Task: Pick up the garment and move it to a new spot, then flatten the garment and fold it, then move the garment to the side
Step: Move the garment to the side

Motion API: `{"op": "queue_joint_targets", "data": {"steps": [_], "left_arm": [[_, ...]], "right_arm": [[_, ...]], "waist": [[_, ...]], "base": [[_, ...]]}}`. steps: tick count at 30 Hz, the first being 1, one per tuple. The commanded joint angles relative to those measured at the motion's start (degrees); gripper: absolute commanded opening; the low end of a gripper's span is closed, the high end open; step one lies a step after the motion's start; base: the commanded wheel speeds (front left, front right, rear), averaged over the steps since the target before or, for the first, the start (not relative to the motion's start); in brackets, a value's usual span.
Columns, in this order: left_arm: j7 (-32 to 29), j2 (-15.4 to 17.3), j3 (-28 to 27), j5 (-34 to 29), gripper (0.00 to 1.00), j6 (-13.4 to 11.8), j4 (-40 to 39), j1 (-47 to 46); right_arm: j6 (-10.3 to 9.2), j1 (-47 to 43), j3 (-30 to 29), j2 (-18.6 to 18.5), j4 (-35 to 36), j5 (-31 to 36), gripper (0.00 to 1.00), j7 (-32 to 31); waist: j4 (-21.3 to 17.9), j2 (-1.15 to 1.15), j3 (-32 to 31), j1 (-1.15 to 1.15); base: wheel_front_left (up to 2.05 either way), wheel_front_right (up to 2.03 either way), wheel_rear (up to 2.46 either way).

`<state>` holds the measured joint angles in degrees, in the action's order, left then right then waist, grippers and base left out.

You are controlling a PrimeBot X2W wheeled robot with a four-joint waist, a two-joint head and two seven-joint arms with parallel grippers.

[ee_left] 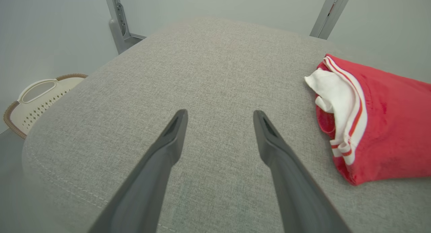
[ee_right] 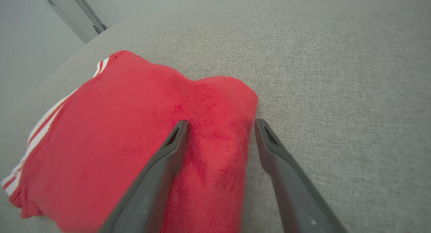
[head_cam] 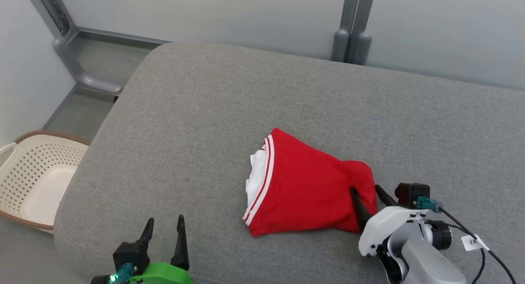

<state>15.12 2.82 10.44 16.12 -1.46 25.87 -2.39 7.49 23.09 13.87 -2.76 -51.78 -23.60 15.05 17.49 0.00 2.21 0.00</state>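
Grey fabric-covered padded tabletop [head_cam: 205,111]; pale grey walls [head_cam: 246,13]; grey metal posts [head_cam: 352,37]; cream perforated plastic basket [head_cam: 28,169] on grey floor [head_cam: 102,62], left.

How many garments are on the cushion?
1. The garment lies right of centre on the cushion, its right end between the right gripper's open fingers. The white cloth at its left end looks like part of it; a second piece could be hidden inside.

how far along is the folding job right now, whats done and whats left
Done: the garment lies on the grey cushion as a compact folded bundle, so folding looks finished. In hand: the right hand, open, straddles its right edge without gripping. The left hand is open over bare cushion. Left: probably grasping it and moving it aside.
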Motion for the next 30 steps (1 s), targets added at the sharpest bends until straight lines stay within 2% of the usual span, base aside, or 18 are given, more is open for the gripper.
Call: {"op": "queue_joint_targets", "data": {"steps": [1,2,3,4,5,11,15,21,29,30], "left_arm": [[-0.01,0.19,-0.05,0.26,1.0,0.2,-0.16,-0.93],[-0.01,0.19,-0.07,0.24,1.0,0.22,-0.18,-0.95],[-0.01,0.19,-0.03,0.25,1.0,0.17,-0.2,-0.96],[-0.01,0.18,0.03,0.21,1.0,0.13,-0.15,-1.01],[-0.01,0.19,0.02,0.17,1.0,0.11,-0.09,-1.03],[-0.01,0.18,-0.46,-0.14,1.0,0.26,-0.13,-0.26],[-0.01,0.18,-0.62,-0.46,1.0,0.31,-0.18,0.9],[-0.01,0.18,0.27,0.69,1.0,0.04,-1.04,0.65],[0.0,0.19,2.71,3.03,1.0,-0.52,-1.89,-1.64],[-0.01,0.18,3.42,3.53,1.0,-0.62,-2.08,-1.93]], "right_arm": [[-0.01,0.83,0.31,-0.28,-1.88,-0.2,1.0,0.16],[-0.01,1.28,0.46,-0.28,-3.5,-0.45,1.0,0.15],[-0.01,1.6,0.67,-0.27,-4.57,-0.69,0.65,0.15],[-0.01,1.69,1.13,-0.27,-5.89,-1.51,0.2,0.14],[-0.01,1.76,1.54,-0.26,-6.46,-1.9,0.0,0.02],[-0.06,2.5,-2.44,-0.42,-3.06,0.57,0.0,0.1],[-0.06,1.15,-5.13,-0.32,0.38,2.82,0.0,0.1],[-0.05,0.13,-5.02,-0.28,3.79,4.79,0.0,0.16],[-0.05,-1.0,-3.98,-0.26,4.68,6.03,0.0,0.16],[-0.05,-1.33,-3.72,-0.27,4.96,5.95,0.0,0.16]], "waist": [[1.28,0.0,1.14,0.0],[1.37,0.0,1.18,0.0],[1.41,0.0,1.16,0.0],[1.43,0.0,1.1,0.0],[1.38,0.0,1.04,0.0],[-0.98,0.0,-0.1,0.0],[-4.8,0.0,-1.7,0.0],[-14.81,0.0,-2.56,0.0],[-27.84,0.0,-2.22,0.0],[-30.78,0.0,-2.11,0.0]], "base": [[0.0,0.0,0.0],[0.0,0.0,0.0],[0.0,0.0,0.0],[0.0,0.0,0.0],[0.0,0.0,0.0],[0.0,0.0,0.0],[0.0,0.0,0.0],[0.0,0.0,0.0],[0.0,0.0,0.0],[0.0,0.0,0.0]]}}
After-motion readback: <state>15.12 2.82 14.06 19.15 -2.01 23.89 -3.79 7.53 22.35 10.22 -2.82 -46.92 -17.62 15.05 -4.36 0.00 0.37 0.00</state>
